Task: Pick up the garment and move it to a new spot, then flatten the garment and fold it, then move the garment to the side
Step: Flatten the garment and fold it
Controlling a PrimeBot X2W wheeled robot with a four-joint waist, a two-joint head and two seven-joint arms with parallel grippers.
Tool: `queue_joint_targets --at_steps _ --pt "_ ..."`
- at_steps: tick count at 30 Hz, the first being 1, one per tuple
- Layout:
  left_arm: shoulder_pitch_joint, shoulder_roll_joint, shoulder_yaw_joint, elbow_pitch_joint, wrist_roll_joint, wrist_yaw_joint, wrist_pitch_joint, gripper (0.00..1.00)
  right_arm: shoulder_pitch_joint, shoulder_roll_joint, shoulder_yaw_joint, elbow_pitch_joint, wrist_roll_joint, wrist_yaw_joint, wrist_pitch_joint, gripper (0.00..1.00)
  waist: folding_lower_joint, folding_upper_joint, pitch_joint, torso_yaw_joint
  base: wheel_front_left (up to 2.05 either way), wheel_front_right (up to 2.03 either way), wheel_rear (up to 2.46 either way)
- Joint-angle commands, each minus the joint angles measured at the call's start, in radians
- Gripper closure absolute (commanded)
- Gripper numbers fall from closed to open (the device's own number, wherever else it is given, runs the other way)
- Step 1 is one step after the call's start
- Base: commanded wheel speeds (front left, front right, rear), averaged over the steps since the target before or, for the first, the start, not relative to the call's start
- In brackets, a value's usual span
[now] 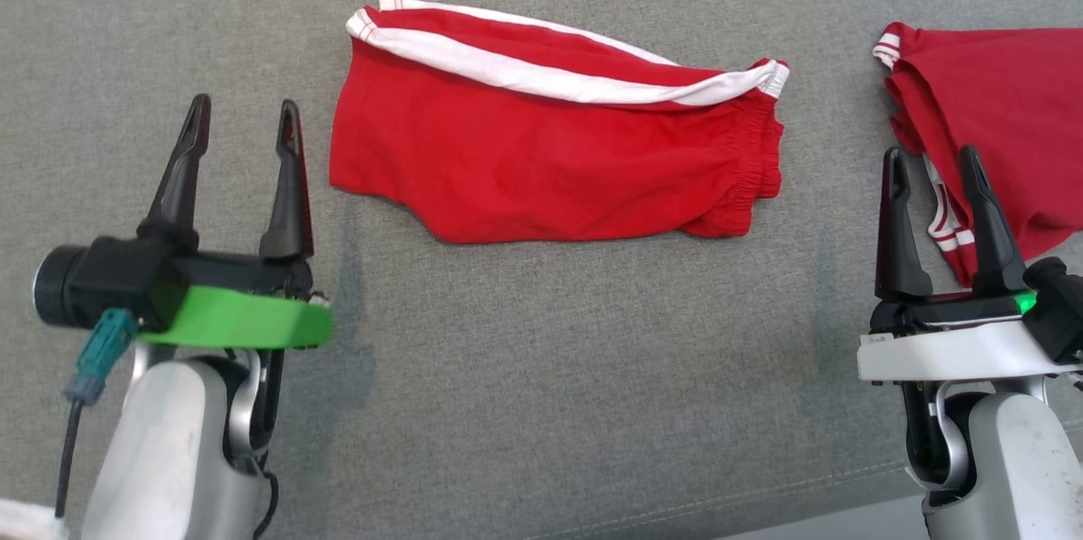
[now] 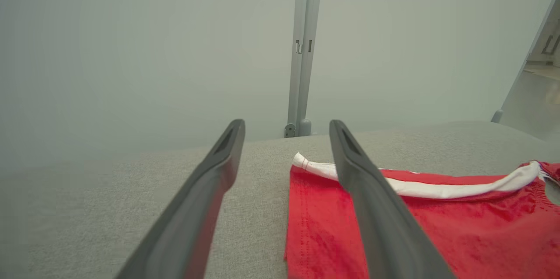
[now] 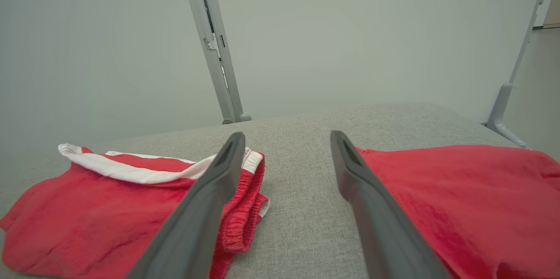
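We hold both grippers over the near part of the grey surface (image 1: 541,371), fingers pointing away. The left gripper (image 1: 245,104) has its jaws fully spread and grips nothing. The right gripper (image 1: 931,152) is equally wide and empty. We judge this to be a ready stance, with neither arm committed to cloth.

The garment (image 1: 550,159), red shorts with a white stripe, lies flat between the two sets of jaws and just ahead of them. Its leg hem is nearer the left jaws and its elastic waist nearer the right.

A second red garment (image 1: 998,91) lies directly beyond the right jaws. The picture edge cuts off its outer part, and the right fingers cover its lower hem. They do not touch it.

Farthest off, a grey post (image 2: 302,51) stands against a blank wall.
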Motion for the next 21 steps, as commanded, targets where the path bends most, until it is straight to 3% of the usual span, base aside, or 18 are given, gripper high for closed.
queue_joint_targets --at_steps 1,10,21 --pt "-0.033 0.003 -0.001 0.006 -0.008 -0.007 0.004 0.0 0.0 -0.001 0.001 -0.001 0.007 -0.002 -0.004 0.0 0.0 0.0 0.007 -0.003 0.0 0.0 0.0" --pt "-0.24 0.005 -0.061 0.266 -0.09 -0.08 0.151 0.0 -0.031 0.0 0.039 0.01 0.018 -0.002 -0.004 0.0 0.0 0.0 0.047 -0.053 0.0 0.0 0.0" --pt "-0.336 0.027 -0.093 0.635 -0.214 -0.102 0.267 0.0 -0.04 0.003 0.056 0.028 0.048 -0.002 -0.004 0.0 0.0 0.0 0.07 -0.104 0.0 0.0 0.0"
